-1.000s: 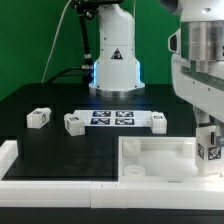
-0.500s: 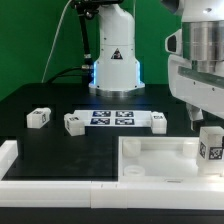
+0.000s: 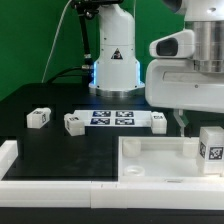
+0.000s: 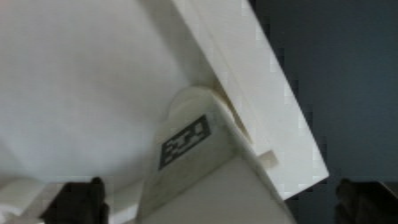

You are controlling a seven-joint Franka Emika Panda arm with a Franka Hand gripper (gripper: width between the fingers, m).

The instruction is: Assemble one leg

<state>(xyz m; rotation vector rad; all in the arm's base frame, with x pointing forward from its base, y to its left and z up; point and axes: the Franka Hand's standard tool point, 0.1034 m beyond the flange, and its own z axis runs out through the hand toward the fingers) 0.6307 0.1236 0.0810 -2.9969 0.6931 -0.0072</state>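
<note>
A leg (image 3: 211,143), a small white block with a square tag, stands upright in the near right corner of the large white tray-like panel (image 3: 150,152). My gripper (image 3: 184,122) hangs just above it, not touching it. In the wrist view the leg (image 4: 192,145) lies against the panel's edge (image 4: 89,80), with my gripper (image 4: 222,205) open, its dark fingertips (image 4: 80,200) wide apart on either side and holding nothing. Three more legs lie on the black table: one (image 3: 39,117), a second (image 3: 74,122), a third (image 3: 158,120).
The marker board (image 3: 112,117) lies flat between the loose legs. A white rail (image 3: 60,187) runs along the table's front, with a raised end (image 3: 8,152) at the exterior view's left. The robot base (image 3: 115,60) stands behind the marker board.
My gripper has let go of the leg. The leg stays standing in the panel's corner.
</note>
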